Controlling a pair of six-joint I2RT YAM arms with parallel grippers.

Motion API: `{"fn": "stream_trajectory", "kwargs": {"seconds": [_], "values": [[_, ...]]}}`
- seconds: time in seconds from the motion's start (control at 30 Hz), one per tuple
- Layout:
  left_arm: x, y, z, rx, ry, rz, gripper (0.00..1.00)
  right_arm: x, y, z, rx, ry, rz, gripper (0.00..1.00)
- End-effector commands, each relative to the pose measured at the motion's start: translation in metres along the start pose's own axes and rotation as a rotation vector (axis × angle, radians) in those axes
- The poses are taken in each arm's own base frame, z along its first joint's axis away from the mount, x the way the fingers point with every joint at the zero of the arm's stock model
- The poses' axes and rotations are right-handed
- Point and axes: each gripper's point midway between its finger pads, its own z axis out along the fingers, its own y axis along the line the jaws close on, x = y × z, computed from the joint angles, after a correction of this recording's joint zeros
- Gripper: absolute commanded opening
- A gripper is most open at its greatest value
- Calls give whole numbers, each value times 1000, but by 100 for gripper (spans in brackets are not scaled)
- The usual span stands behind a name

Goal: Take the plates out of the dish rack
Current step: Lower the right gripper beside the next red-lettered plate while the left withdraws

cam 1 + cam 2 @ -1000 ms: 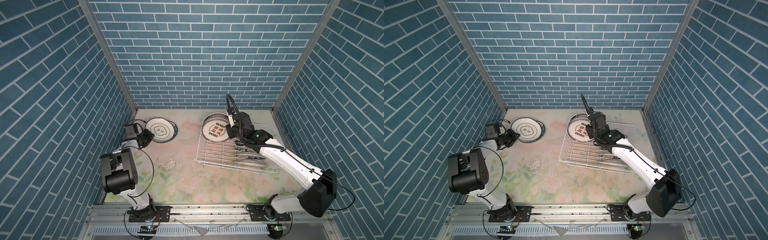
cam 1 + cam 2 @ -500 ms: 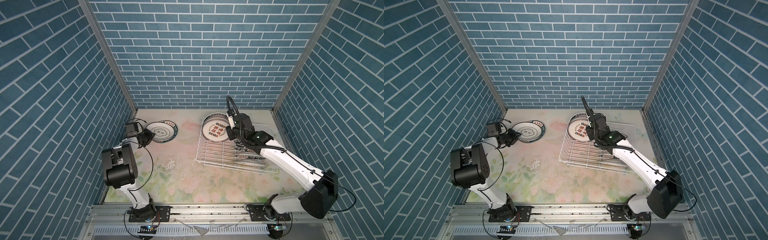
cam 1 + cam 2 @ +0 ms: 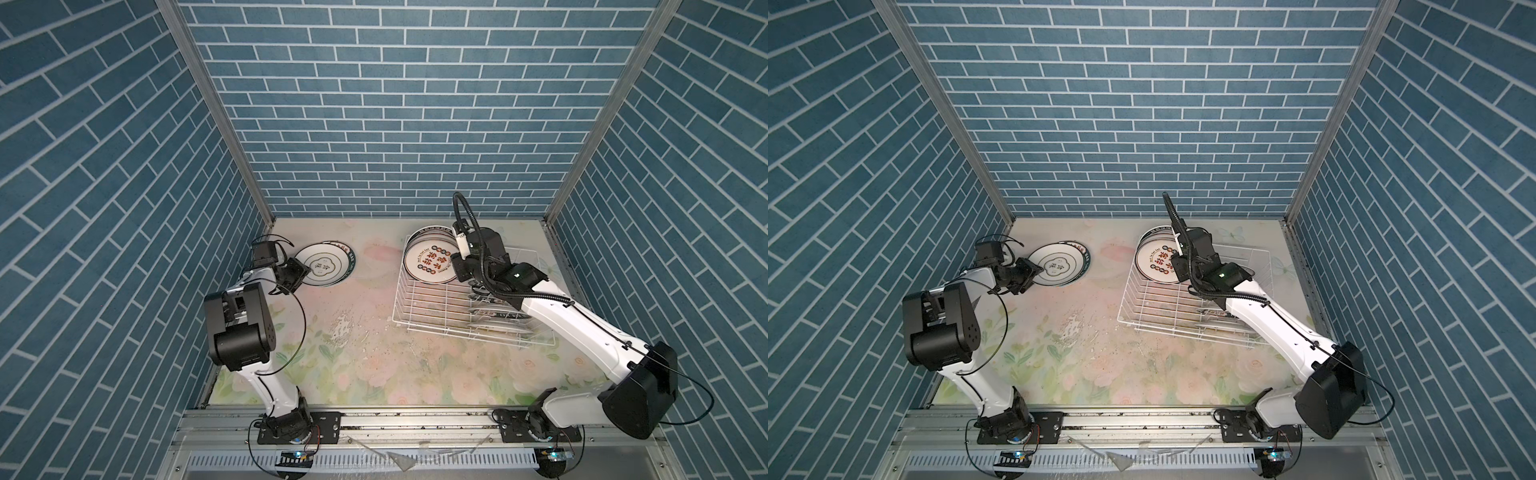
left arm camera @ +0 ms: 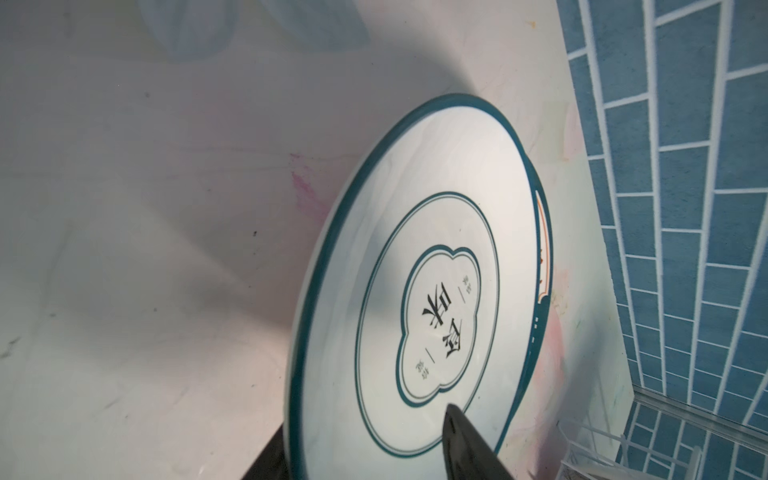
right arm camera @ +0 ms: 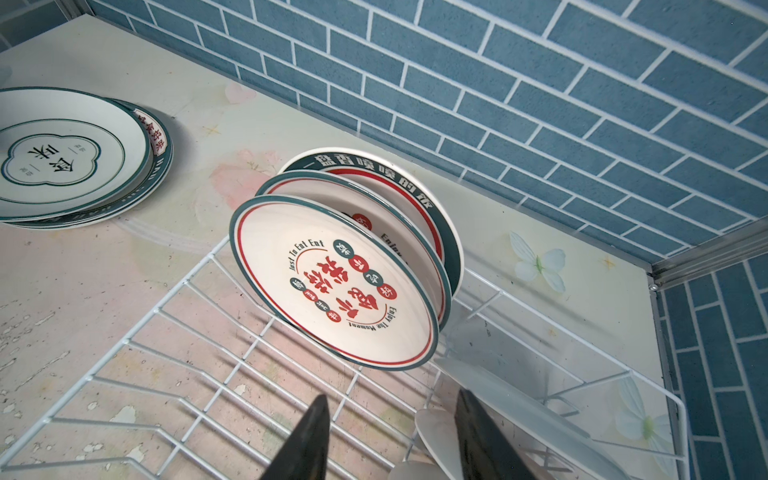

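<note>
Fingers of left hand (image 3: 302, 270) apart, straddling near rim of green-rimmed plate (image 4: 415, 249) topping flat stack on tabletop (image 3: 365, 374). Fingers of right hand (image 5: 392, 397) apart, empty, over dish rack (image 5: 166, 307); three plates (image 5: 332, 291) upright just ahead of it

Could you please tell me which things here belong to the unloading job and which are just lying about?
Job: dish rack; red-lettered plates standing in it; plate stack on the table.
Merely around: floral table cover; blue brick-pattern walls.
</note>
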Motion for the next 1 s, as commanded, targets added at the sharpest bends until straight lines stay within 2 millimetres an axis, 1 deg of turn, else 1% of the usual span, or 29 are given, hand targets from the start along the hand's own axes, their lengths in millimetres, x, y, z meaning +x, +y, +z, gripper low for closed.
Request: {"fn": "stream_trajectory", "kwargs": {"seconds": [0.0, 0.3, 0.47, 0.53, 0.67, 0.77, 0.87, 0.93, 0.97], "values": [[-2, -1, -8, -55, 3, 49, 55, 7, 7, 2, -25, 3, -20, 50], [4, -8, 3, -123, 32, 112, 56, 10, 9, 4, -39, 8, -27, 50], [7, -7, 8, -143, 52, 118, 58, 14, 11, 7, -43, 22, -39, 50], [8, -7, 7, -151, 54, 129, 59, 15, 11, 8, -43, 28, -49, 50], [8, -10, -4, -173, 35, 182, 64, 13, 12, 9, -51, 39, -77, 51], [11, -18, -19, -150, 16, 234, 69, 8, 16, 9, -82, 47, -111, 51], [23, -22, -36, -112, 0, 268, 73, 1, 21, 9, -135, 64, -137, 52], [36, -24, -46, -64, -3, 281, 75, -2, 23, 10, -172, 81, -160, 52], [43, -24, -49, -43, -3, 284, 90, -4, 25, 10, -197, 87, -173, 52]]}}
